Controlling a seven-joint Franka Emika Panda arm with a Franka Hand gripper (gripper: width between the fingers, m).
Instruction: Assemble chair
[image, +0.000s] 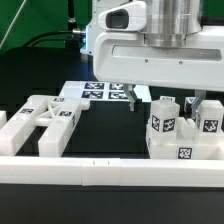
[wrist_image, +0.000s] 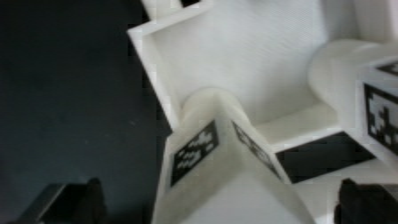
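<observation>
The gripper (image: 166, 102) is observed above the exterior view's right half of the black table (image: 25, 205), with its jaws spread wide and nothing clamped between them. In the wrist view the two dark fingertips (wrist_image: 71, 197) are seen at opposite sides of the picture, with white tagged plastic lying between them and a dark gap separating it from the left tip only. The chair is found in separate parts. A seat block (image: 185, 152) is recorded at the exterior view's right, just behind the border rail (image: 110, 172), with a square tag on its front face. Two upright leg bars (image: 160, 122) are noted standing on that block, each carrying tags; one of them is placed below and between the open fingers, the other nearer the exterior view's right edge. Whether these bars are fully seated cannot be told. An X-braced frame (image: 45, 122) is noted lying flat at the exterior view's left, well apart from the seat block. The marker board (image: 105, 92) is seen flat on the table behind the parts, between the frame and the gripper.
</observation>
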